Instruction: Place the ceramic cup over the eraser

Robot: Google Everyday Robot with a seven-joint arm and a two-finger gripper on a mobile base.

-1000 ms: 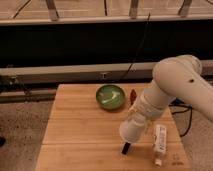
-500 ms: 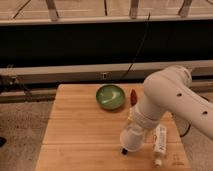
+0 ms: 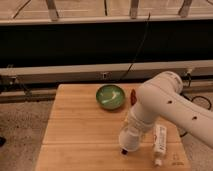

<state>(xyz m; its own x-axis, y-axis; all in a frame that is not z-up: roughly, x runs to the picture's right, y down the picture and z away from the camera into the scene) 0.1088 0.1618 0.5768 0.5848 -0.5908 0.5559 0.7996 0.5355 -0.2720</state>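
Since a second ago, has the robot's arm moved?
Yes. Its elbow swung down, nearer the green bowl; the tool hangs well above the table, left of the white tube.

A wooden worktop (image 3: 75, 125) stands on speckled floor (image 3: 20, 130) before a dark recess (image 3: 60, 45) and pale rail (image 3: 50, 71). The end effector (image 3: 129, 139) hangs high over its front.

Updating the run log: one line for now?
gripper: well above table | cup: at gripper, above eraser | tube: beside | bowl: behind
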